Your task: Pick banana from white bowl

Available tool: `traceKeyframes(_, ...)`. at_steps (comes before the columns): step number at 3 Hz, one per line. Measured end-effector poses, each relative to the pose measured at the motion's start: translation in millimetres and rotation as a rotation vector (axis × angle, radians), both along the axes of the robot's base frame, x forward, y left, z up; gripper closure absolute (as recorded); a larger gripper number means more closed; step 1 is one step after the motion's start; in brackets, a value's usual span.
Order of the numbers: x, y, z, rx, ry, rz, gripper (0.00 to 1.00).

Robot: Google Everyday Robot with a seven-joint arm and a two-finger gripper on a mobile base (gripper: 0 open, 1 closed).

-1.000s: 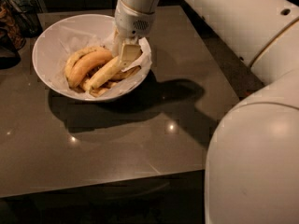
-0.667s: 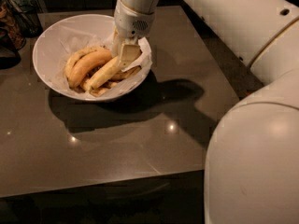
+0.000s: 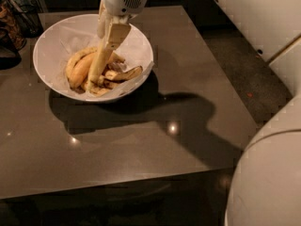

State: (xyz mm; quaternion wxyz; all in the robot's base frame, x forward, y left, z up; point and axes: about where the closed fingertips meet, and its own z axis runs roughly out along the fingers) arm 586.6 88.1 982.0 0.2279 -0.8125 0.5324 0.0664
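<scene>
Banana [image 3: 98, 62] hangs pinched in downward-pointing end effector [image 3: 109, 30] above white bowl [image 3: 49, 48].

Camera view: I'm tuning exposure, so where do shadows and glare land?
Camera view: the bowl and the arm throw a dark shadow rightward across the table; small bright glints dot the tabletop; the gripper, above the bowl and closed on the banana, is brightly lit.

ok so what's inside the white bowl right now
White paper lining, an orange-tan banana, darker ones beside it. The gripper, above the bowl, holds the pale banana, whose lower end hides what lies under it.
</scene>
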Motion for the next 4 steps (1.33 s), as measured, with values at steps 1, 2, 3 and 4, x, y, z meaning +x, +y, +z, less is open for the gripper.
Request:
traceKeyframes(1,-0.1,0.1,0.3,0.0,-0.001,0.0,1.0)
traceKeyframes(2,-3.2,2.9,11.8,0.013,-0.028,0.009,1.0)
traceKeyframes(3,-11.6,-1.9,28.4,0.027,-0.051,-0.012,1.0)
traceKeyframes(4,-19.0,-8.0,41.4,0.053,-0.073,-0.026,1.0)
